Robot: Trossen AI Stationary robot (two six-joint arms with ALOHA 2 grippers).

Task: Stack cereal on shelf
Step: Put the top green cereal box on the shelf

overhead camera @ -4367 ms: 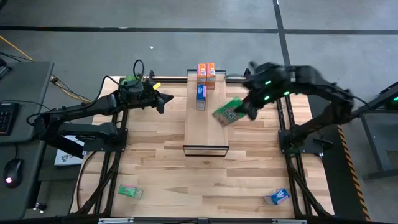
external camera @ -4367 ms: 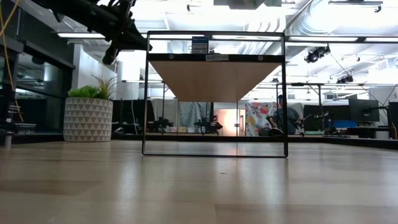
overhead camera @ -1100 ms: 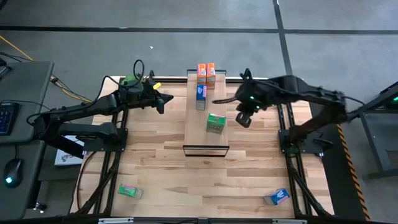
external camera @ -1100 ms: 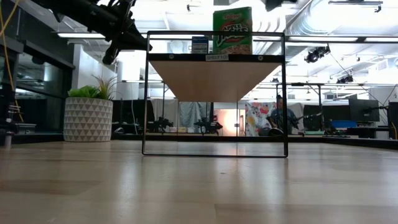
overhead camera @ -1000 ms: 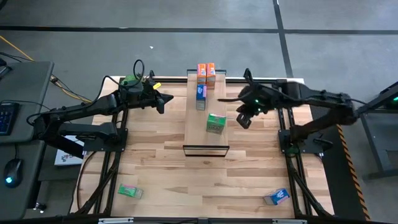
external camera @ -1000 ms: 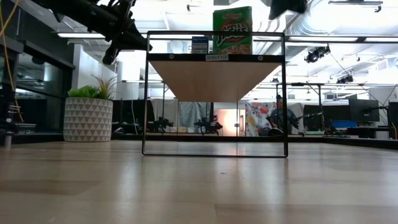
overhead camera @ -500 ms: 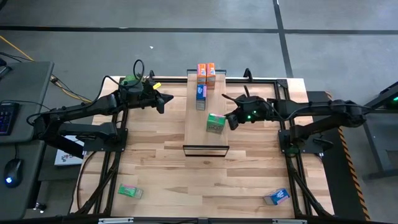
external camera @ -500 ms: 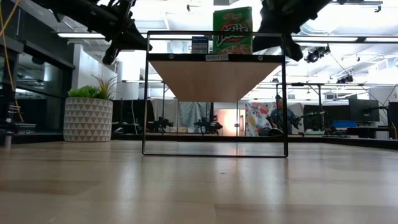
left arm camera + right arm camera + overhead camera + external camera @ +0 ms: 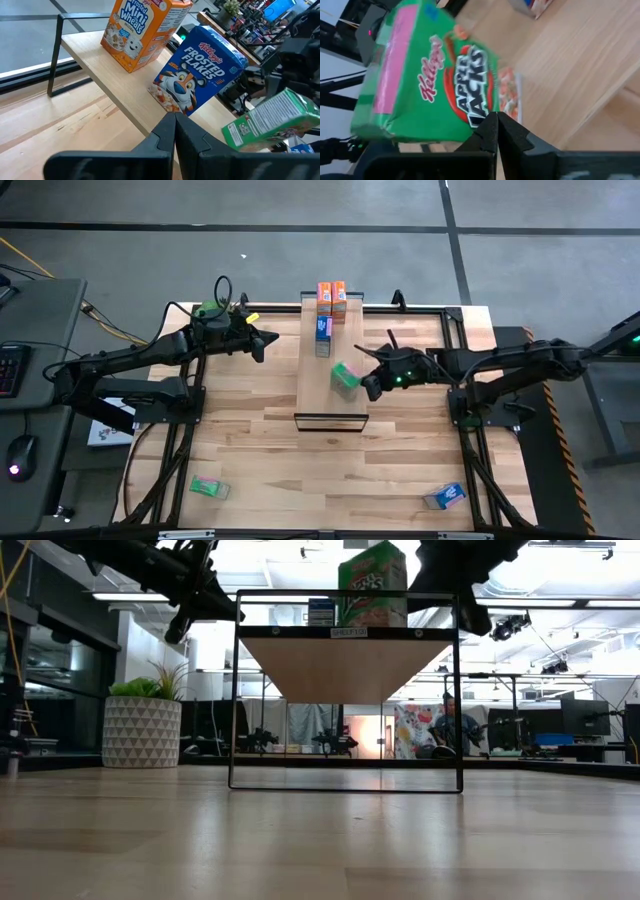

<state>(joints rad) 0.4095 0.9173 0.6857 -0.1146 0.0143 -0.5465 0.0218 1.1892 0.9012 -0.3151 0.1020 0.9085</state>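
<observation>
The orange box (image 9: 142,31) reads "Frosted Mini Wheats", the blue box (image 9: 200,70) "Kellogg's Frosted Flakes", the green box (image 9: 430,95) "Kellogg's Apple Jacks".

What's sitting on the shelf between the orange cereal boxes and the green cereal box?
One blue cardboard cereal box stands between the orange boxes and the tilted green box on the light-wood shelf, clearest in the high view.

A potted plant (image 9: 142,730) (white patterned pot) stands in the room beyond the table.
</observation>
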